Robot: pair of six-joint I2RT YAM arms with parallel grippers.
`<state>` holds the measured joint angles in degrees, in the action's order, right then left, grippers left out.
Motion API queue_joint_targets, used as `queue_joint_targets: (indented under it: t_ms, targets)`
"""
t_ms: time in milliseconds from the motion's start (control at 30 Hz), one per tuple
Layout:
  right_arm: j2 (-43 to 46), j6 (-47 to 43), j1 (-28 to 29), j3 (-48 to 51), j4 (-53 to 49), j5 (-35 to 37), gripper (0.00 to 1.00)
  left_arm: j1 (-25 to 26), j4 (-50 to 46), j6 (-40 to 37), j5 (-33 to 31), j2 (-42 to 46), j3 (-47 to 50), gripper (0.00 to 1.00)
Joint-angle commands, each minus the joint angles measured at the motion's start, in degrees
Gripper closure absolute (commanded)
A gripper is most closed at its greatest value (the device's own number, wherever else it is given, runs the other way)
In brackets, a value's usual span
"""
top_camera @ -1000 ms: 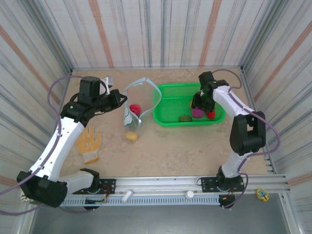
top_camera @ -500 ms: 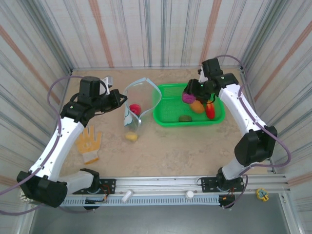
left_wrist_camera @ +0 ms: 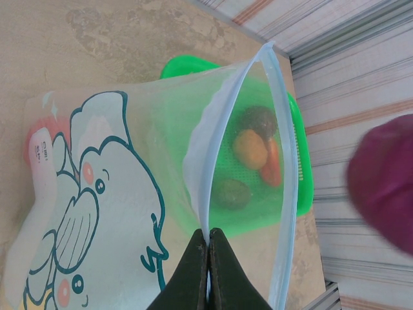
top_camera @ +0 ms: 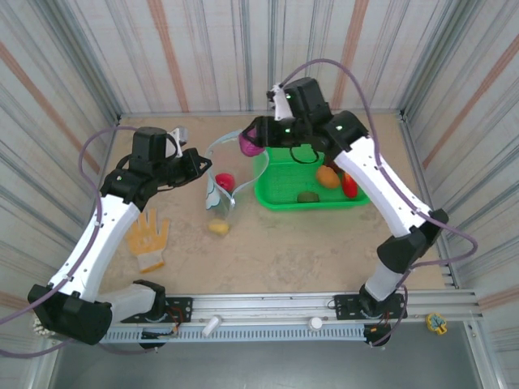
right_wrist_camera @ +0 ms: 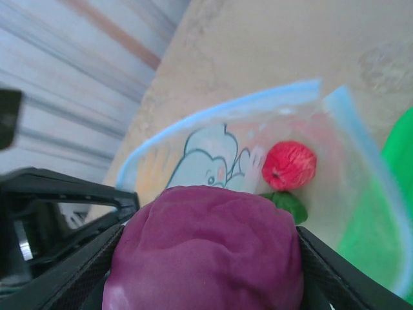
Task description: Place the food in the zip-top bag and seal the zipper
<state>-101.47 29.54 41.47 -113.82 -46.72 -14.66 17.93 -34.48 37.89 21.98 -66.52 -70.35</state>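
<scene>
The clear zip-top bag (top_camera: 231, 174) stands open, and my left gripper (left_wrist_camera: 208, 236) is shut on its pale blue zipper (left_wrist_camera: 205, 174), holding the mouth up. A purple food (right_wrist_camera: 206, 252) is clamped in my right gripper (top_camera: 251, 144), just above the bag's mouth. A red food (right_wrist_camera: 289, 165) and a green piece (right_wrist_camera: 284, 203) lie inside the bag. An orange food (top_camera: 328, 176), a red one (top_camera: 349, 185) and a dark green one (top_camera: 307, 196) sit in the green basket (top_camera: 324, 205). Near the bag's foot, a yellow food (top_camera: 218, 228) lies on the table.
A yellow glove (top_camera: 148, 237) lies on the table left of the bag, under my left arm. The green basket stands directly right of the bag. Striped walls close in the table on three sides.
My right gripper has lifted the purple food out of the basket and carried it left to above the bag's mouth. The left gripper and the bag have stayed put.
</scene>
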Motion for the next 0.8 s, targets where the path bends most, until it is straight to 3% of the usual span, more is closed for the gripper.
queue_joint_targets:
  t_ms: [0,233,367,433,633,767]
  targets:
    - [-4.0,0.0,1.9,-1.2,0.3,3.4,0.44,-0.5,0.0,0.9,0.8,0.7,-0.9,1.00]
    - [-11.9,1.5,3.9,-5.4,-1.5,6.8,0.42,-0.5,0.5,1.4,0.8,0.7,-0.8,1.00]
    - [-13.7,1.9,4.1,-5.9,-2.0,7.7,0.22,-0.5,0.6,1.5,0.7,0.8,-0.8,1.00]
    - [-13.6,1.9,4.4,-6.0,-2.0,7.7,0.20,-0.5,0.7,1.7,0.9,0.7,-0.8,1.00]
    - [-12.5,1.2,4.4,-5.9,-2.1,7.3,0.19,-0.5,1.0,1.5,1.2,0.7,-0.5,1.00]
    - [-11.4,1.0,4.3,-5.8,-2.3,7.0,0.28,-0.5,1.1,1.5,1.2,0.9,0.0,1.00]
